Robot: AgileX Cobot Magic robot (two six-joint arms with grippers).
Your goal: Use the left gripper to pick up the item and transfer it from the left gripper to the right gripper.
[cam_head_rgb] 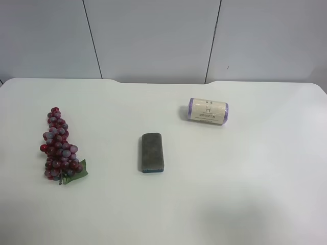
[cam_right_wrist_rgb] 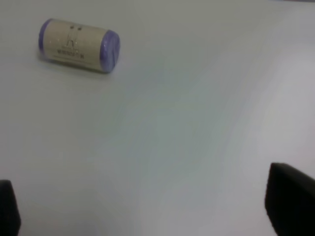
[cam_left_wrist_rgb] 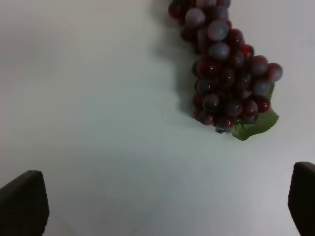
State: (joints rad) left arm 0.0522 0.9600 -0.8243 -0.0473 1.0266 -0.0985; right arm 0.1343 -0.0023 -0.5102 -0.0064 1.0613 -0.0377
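Three things on bench (cam_head_rgb: pixel 255 204): grapes (cam_head_rgb: pixel 60 148) at 9 o'clock, untouched; block (cam_head_rgb: pixel 152 152) centre; roll (cam_head_rgb: pixel 207 111) at 2, print unreadable. Only wrist views show left gripper (cam_left_wrist_rgb: pixel 162 199) and right gripper (cam_right_wrist_rgb: pixel 147 204), both spread wide, empty.

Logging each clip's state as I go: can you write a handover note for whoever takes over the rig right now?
Left gripper: open, empty, above the table, clear of the grapes.
Right gripper: open, empty, over bare table, with the cream roll in its view.
Grapes: lying on the table at the exterior high view's left, apart from the grey block.
Done: nothing yet.
Left: grasp the grapes with the left gripper, lift, hand them to the right gripper.
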